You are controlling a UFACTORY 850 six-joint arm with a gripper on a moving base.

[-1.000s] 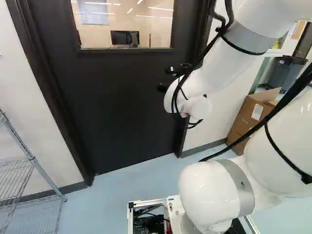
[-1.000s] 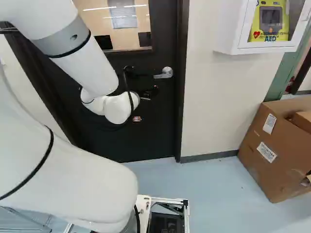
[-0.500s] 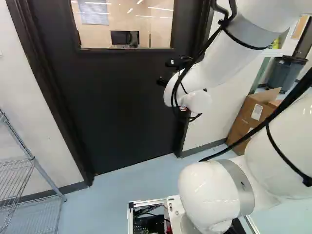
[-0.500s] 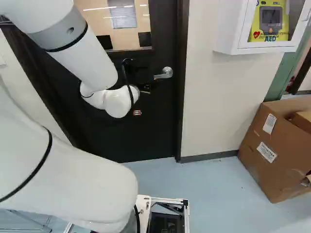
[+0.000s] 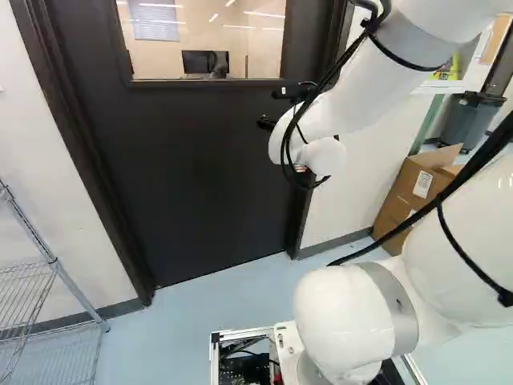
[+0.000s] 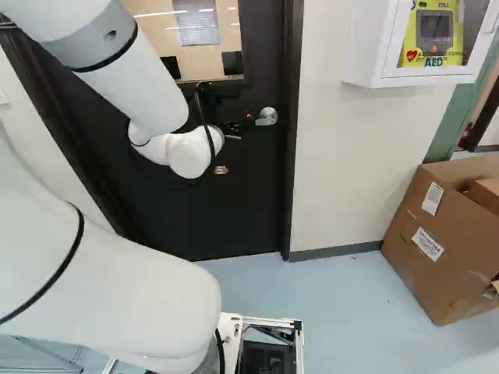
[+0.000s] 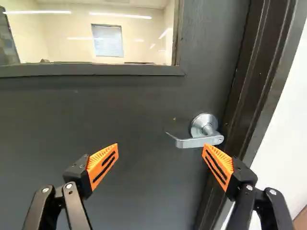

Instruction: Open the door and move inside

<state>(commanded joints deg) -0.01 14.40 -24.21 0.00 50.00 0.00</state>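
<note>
**Legible Print: One Unit**

Right base view, right of the fingers (image 7: 103,165): yellow unit (image 6: 434,58) in white cabinet (image 6: 369,47) reads "ZOLL" above, "AED" below. Labels (image 6: 427,245) on cardboard box (image 6: 405,273), lower right: illegible.

left base: behind-left of arm (image 5: 353,111), down at door (image 5: 184,168) | right base: behind-right, same door | wrist: closest, facing lever (image 7: 194,142) edge | all share window (image 7: 139,36)

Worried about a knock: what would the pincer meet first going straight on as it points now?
Probably the door handle, with one finger of the pincer; then the door behind it. The gap is hard to judge.
</note>
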